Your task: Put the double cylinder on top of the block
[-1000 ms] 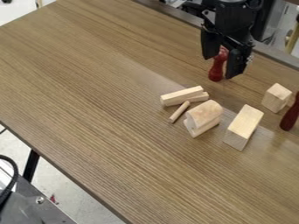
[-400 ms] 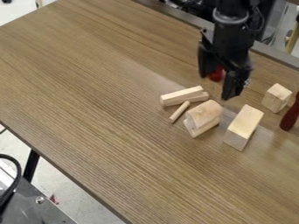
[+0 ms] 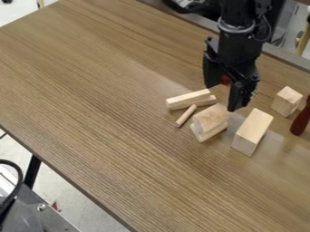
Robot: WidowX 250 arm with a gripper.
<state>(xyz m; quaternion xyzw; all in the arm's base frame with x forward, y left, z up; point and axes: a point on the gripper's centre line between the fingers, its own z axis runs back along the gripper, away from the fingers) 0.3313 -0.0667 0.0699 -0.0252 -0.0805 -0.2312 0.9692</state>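
Pale bare wood, rounded at the top with a groove along its side: that is the piece I take for the double cylinder (image 3: 209,121), lying on the table (image 3: 121,136) between the thin dowel (image 3: 186,116) and the long rectangular block (image 3: 252,131). My fingers (image 3: 236,97) are spread and empty, over the side of it nearer my arm, with the red turned peg (image 3: 225,80) showing behind them.

The step in hand, as I judge it, is getting centred over the piece before I grip. I should line up with its length and come down straight, one finger to each long side, so that I press across its width. One side faces the long block, with only a narrow gap between, so a careless descent there would nudge both. On the other side the dowel and the stacked sticks (image 3: 188,99) sit close, and the dowel could roll if brushed.

I would close low enough to catch the body below the curve; gripping on the rounded top alone might let it slip or twist. Then a straight lift, clear of its neighbours, before any sideways travel. Whether the long block or the small block (image 3: 287,101) is meant, I cannot tell; the long one offers more room.
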